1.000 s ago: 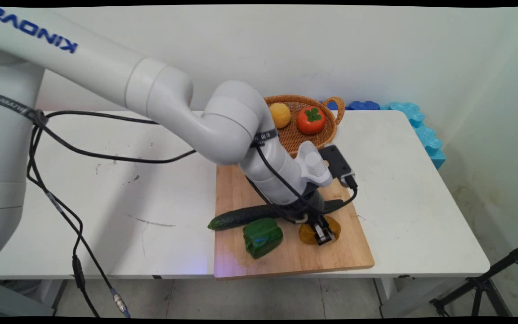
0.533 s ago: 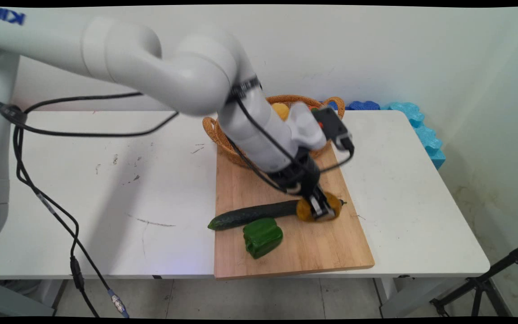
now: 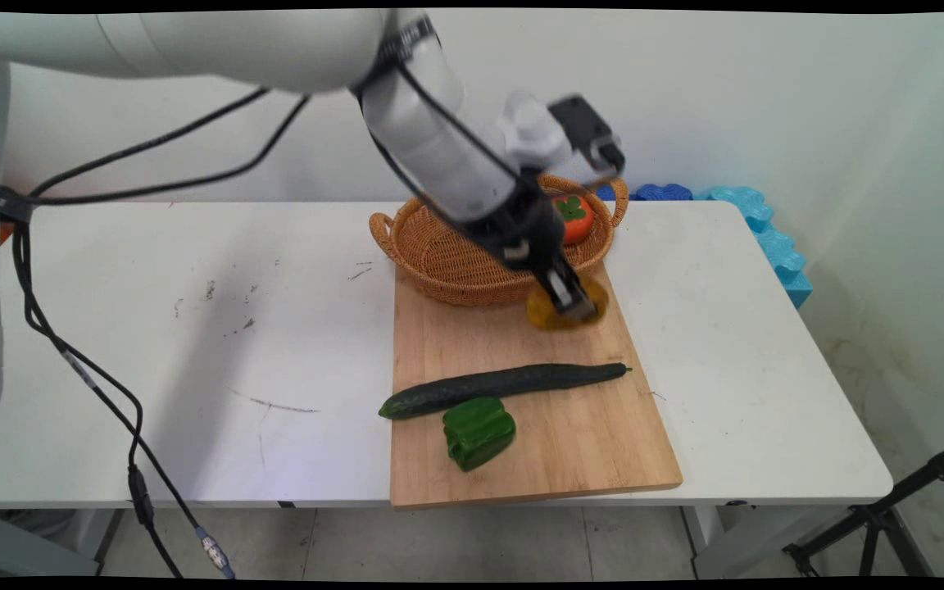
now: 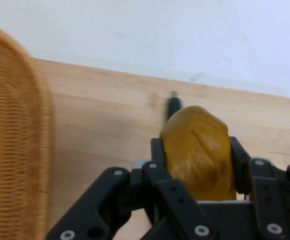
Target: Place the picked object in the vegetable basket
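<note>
Claw (image 3: 574, 306) grasps a yellow pepper (image 4: 200, 150) above the cutting board (image 3: 537, 459); basket (image 3: 447, 254) beside.

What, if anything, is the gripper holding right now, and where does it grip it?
The gripper holds a yellow fruit, its fingers clamping opposite sides.

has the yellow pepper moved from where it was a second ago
Yes. The yellow pepper, clamped in the gripper, has gone from the cutting board's near half beside the cucumber up toward the basket at the board's far end.
</note>
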### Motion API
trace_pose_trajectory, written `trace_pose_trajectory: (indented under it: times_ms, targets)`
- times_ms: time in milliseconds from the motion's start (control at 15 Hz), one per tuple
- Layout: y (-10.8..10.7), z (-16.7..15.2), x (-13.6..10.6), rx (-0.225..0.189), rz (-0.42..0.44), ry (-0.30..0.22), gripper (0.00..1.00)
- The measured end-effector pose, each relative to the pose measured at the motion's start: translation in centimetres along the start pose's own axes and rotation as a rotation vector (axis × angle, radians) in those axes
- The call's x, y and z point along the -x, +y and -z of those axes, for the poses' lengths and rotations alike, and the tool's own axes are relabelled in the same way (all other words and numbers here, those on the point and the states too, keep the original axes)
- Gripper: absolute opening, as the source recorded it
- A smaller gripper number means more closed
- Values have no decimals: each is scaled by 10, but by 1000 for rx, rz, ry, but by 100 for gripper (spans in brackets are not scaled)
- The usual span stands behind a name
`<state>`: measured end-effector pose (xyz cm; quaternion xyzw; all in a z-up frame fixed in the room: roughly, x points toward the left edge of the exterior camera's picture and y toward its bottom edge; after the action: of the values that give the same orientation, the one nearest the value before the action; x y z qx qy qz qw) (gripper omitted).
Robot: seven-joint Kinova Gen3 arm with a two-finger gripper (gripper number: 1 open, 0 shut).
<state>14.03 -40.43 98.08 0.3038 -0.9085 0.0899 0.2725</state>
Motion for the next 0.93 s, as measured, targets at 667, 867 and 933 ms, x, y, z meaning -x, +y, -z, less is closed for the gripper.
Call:
trace_pose_trajectory:
  times_ms: [667,867,933]
  targets:
    - [-99,-3,-20,-124,64,-19,0]
    - [-123,-23,-21,-143,81,-33,0]
    - [-132,-33,-21,-149,87,-39,0]
